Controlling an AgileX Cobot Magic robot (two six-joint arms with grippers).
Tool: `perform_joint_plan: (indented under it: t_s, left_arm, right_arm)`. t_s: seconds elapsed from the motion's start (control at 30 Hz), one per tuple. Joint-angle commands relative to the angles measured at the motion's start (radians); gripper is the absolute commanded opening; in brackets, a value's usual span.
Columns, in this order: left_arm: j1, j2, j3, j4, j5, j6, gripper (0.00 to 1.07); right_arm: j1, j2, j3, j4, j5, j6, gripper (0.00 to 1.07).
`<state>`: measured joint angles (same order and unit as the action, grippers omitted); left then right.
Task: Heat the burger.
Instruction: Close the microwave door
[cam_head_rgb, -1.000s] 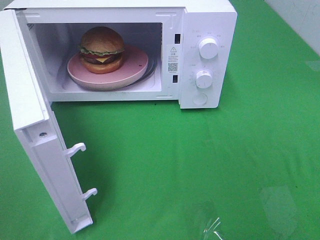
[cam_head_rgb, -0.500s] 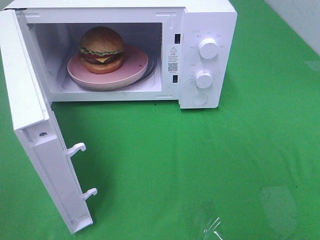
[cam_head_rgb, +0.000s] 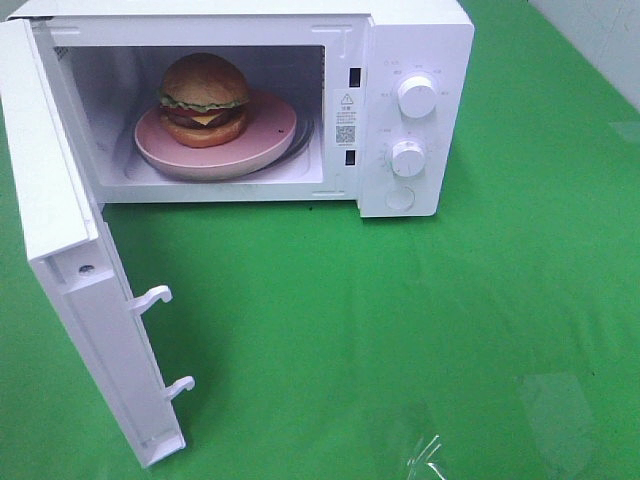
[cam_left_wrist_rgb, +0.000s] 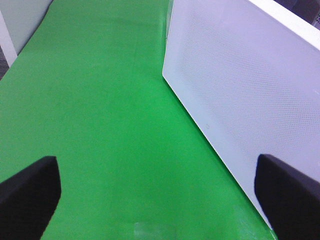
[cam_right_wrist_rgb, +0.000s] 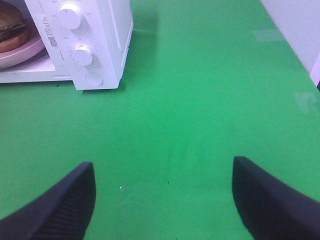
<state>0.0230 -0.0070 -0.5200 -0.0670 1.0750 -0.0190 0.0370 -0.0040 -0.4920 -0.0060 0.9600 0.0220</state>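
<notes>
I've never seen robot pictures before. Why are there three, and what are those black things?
The robot has two arms, each ending in a two-fingered gripper. One picture comes from a camera up high: a white microwave on a green table, its door swung open, a burger on a pink plate inside. The other two come from cameras on the wrists. The black shapes are the fingers of the left gripper, beside the open door, and the right gripper, facing the bare table. Both are open and hold nothing.
</notes>
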Motion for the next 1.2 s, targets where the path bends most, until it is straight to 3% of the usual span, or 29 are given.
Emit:
perform_joint_plan:
  t_s: [0.03,1.2]
  left_arm:
    - [-0.002,-0.012,0.002,-0.006,-0.007,-0.001,0.98]
    - [-0.002,-0.012,0.002,-0.006,-0.007,-0.001,0.98]
  right_arm:
    - [-0.003,-0.027,0.002,-0.003,-0.002,-0.007,0.76]
    - [-0.004,-0.027,0.002,-0.003,-0.002,-0.007,0.76]
